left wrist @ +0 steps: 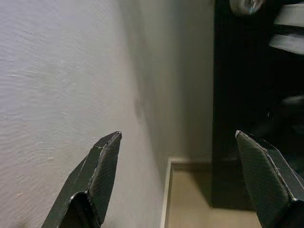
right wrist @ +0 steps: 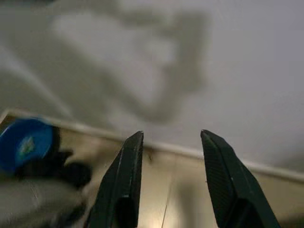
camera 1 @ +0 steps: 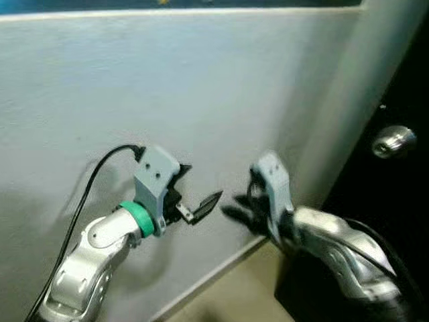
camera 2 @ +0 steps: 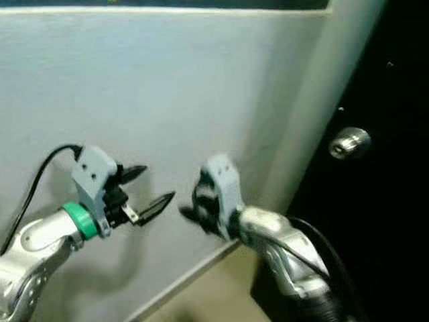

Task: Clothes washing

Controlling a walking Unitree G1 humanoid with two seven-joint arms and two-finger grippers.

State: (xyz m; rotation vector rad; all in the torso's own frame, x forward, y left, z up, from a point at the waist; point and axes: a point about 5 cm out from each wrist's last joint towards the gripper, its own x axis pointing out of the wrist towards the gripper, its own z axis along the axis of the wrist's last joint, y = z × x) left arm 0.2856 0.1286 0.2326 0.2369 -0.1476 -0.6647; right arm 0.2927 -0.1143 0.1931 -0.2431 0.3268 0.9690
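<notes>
I've got both arms raised in front of a pale wall [camera 1: 201, 87], no clothes and no washer in sight, so I'd call this the walking-to-the-laundry step, nothing handled yet. Left gripper [left wrist: 178, 180] sits close to the wall, fingers spread wide, holding nothing; its black cable [camera 1: 87, 188] loops down along the arm. Right gripper [right wrist: 171, 180] is next, blurred in the eye views, pointing toward the wall and floor, fingers moderately apart, also empty. In the right wrist view a blue round thing [right wrist: 23, 145] lies on the floor near the baseboard [right wrist: 266, 168] beside something grey and blurred; could be laundry or a lid, I cannot tell which. Further right is a dark door [camera 1: 395, 215] with a shiny round knob [camera 1: 393, 141], set past the wall corner. Next move, I judge: turn away from the wall or toward the door to find the washer, keeping arms tucked. Room is tight, with the wall close ahead and the door edge just right of the right arm; the tan floor [camera 1: 234, 295] strip below is the only open room.
</notes>
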